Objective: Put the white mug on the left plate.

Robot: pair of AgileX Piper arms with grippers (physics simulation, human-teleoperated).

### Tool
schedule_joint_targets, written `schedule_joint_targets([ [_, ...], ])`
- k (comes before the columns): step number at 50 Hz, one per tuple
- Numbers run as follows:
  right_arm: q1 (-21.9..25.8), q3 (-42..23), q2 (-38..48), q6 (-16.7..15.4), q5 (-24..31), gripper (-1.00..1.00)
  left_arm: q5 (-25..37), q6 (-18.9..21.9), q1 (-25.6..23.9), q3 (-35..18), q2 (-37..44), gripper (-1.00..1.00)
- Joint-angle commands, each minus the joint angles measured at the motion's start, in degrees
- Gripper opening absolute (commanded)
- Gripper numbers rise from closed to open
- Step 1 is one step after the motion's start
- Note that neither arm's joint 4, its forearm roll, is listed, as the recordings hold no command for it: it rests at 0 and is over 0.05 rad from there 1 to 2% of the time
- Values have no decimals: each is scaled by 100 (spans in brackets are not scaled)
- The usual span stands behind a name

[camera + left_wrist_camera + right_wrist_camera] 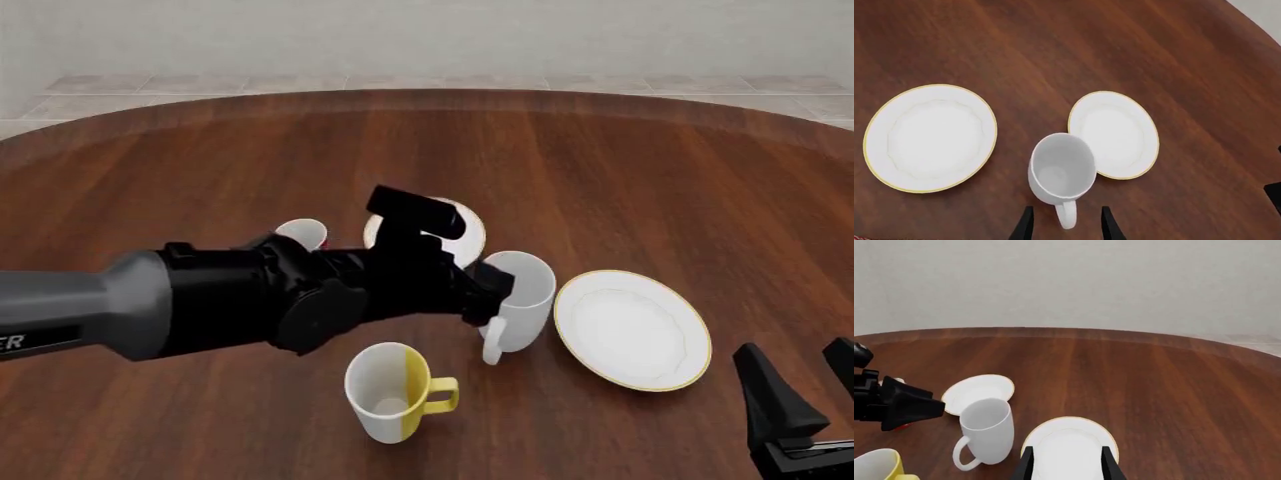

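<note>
Left gripper [1066, 225]: fingers spread apart on either side of the white mug's handle, not pinching it as far as I can see; the arm reaches in across the middle of the table.
Right gripper [1067, 465]: jaws apart too, nothing between them, parked low at the near right corner of the front view.
White mug [518, 300]: upright on the table [667, 180], handle turned toward the near side, and it leans a touch in the right wrist view.
Left plate [461, 222]: the smaller one, right behind the mug and mostly hidden by the arm from the front.
Mug vs plate: mug is on the wood just beside the plate, not on it.
Right plate [633, 330]: bigger, flatter, just right of the mug.
Yellow and white mug [390, 392]: nearer us, well left of the right gripper.
Red cup [304, 234]: only a sliver shows behind the left arm.
</note>
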Motion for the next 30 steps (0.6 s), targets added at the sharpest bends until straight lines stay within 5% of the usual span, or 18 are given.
schedule_joint_targets([
  [1, 8, -1, 0, -10, -11, 100, -28, -36, 18, 13, 96, 100],
  [30, 2, 0, 0, -12, -4, 100, -11, -44, 50, -71, 301, 100],
])
